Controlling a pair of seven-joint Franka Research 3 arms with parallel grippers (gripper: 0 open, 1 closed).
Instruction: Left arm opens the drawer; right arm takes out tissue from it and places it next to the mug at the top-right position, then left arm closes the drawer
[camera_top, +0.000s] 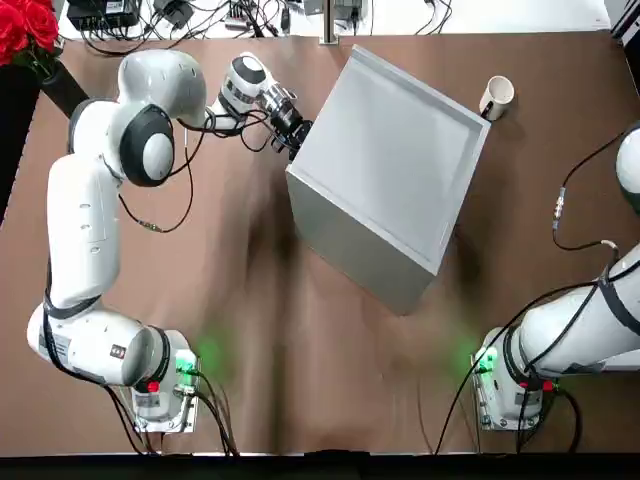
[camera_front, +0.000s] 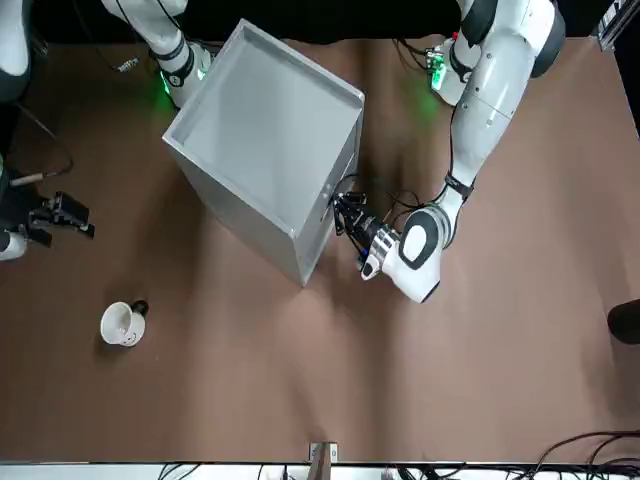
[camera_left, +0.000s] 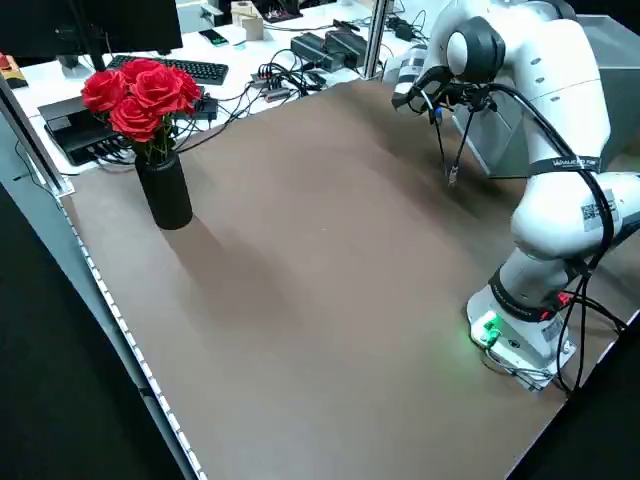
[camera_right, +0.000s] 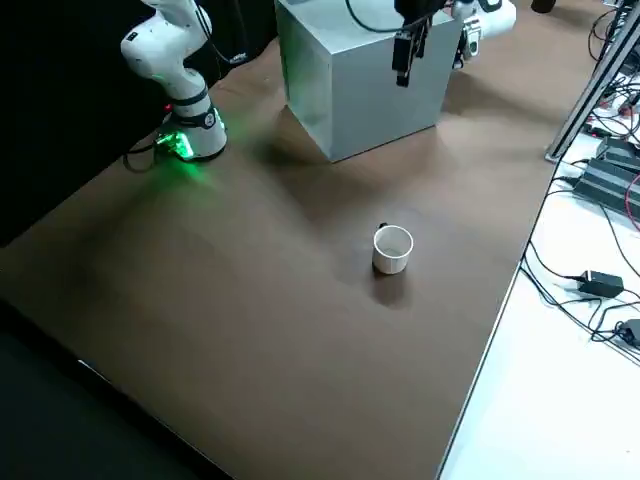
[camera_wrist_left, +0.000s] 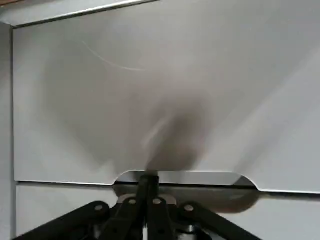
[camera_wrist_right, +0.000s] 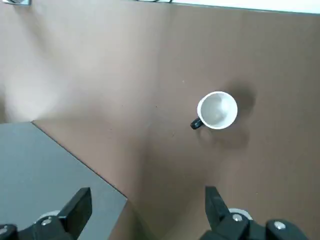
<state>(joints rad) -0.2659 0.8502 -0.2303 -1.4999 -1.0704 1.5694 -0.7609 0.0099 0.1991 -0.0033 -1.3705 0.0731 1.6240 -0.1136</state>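
The grey cabinet stands skewed in the middle of the table. Its drawer sits flush in the cabinet's face, grey front closed. My left gripper is pressed against that face, its fingers shut together with the tips in the cut-out notch at the front's edge. The tissue is hidden. The white mug stands alone at the table's far right. My right gripper hovers high beside the cabinet, open and holding nothing, with the mug below it.
A black vase of red roses stands at the far left corner. Cables, a keyboard and power bricks lie beyond the table's far edge. Bare brown tabletop surrounds the mug.
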